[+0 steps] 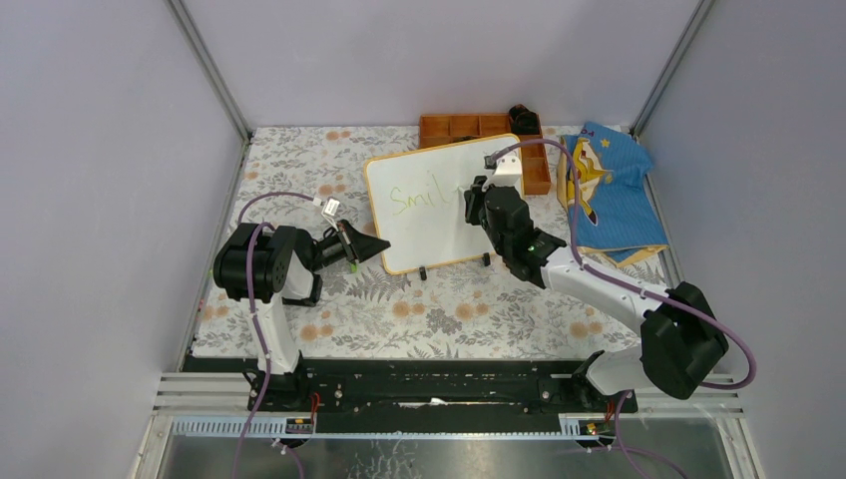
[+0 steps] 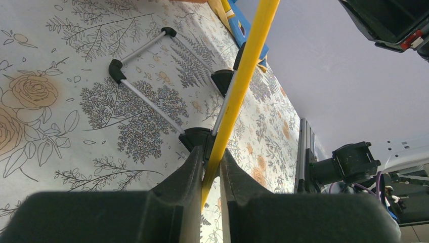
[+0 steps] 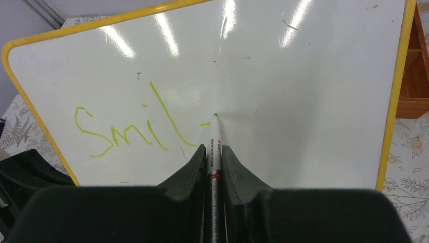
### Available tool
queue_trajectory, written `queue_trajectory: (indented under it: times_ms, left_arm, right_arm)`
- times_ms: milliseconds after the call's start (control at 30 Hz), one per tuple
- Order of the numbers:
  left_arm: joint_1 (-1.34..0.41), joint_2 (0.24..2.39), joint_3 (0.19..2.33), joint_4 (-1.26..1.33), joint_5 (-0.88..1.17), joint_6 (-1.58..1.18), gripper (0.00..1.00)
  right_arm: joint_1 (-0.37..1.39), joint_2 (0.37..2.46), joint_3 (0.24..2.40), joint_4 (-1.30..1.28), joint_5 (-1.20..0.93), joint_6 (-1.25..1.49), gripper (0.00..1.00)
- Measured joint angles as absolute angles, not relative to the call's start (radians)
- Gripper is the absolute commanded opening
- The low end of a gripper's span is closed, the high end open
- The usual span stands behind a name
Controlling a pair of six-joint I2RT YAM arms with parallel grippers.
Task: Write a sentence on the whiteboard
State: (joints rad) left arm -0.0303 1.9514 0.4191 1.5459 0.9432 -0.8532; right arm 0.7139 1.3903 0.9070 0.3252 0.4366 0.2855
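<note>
Near edge: both arm bases on a rail; flowered table cover (image 1: 399,309) runs from there to the far wall.

Left gripper (image 1: 361,245) (image 2: 211,152) sits left of centre, low; fingers (image 2: 188,167) narrow, pinched on the yellow frame at the near-left edge of the whiteboard (image 1: 429,235) (image 2: 248,55); one black foot (image 2: 197,137) just past the fingertips, and a wire stand (image 2: 144,98) with black corners lies flat on the cover behind the frame.

Whiteboard mid-table, a little far of centre, propped up on two black feet (image 1: 423,272), face toward the arms, top edge leaning away; frame yellow-orange, corners rounded.

Right gripper (image 1: 475,200) (image 3: 213,149) over the middle of the whiteboard (image 3: 303,76), reaching in from the near right; jaws narrow, clamped on a white pen (image 3: 214,139); pen tip touching the white face.

Sentence (image 1: 417,197) (image 3: 126,129) on the left half, yellow-green thin strokes, reads "Smil" plus a short dash right at the tip.

Far: brown compartment tray (image 1: 464,127) behind the top edge, touching or not I cannot tell; a black item (image 1: 524,118) at its right end, unclear what; blue printed cloth (image 1: 611,190) at far right, near the right wall.
</note>
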Motion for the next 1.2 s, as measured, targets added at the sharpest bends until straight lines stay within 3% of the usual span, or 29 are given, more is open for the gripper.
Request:
queue_trajectory:
  times_ms: [1200]
  left_arm:
    - [-0.033, 1.951, 0.419, 1.546, 0.942, -0.852, 0.0]
  right_arm:
    - [0.713, 1.398, 0.857, 0.379, 0.356, 0.3, 0.0]
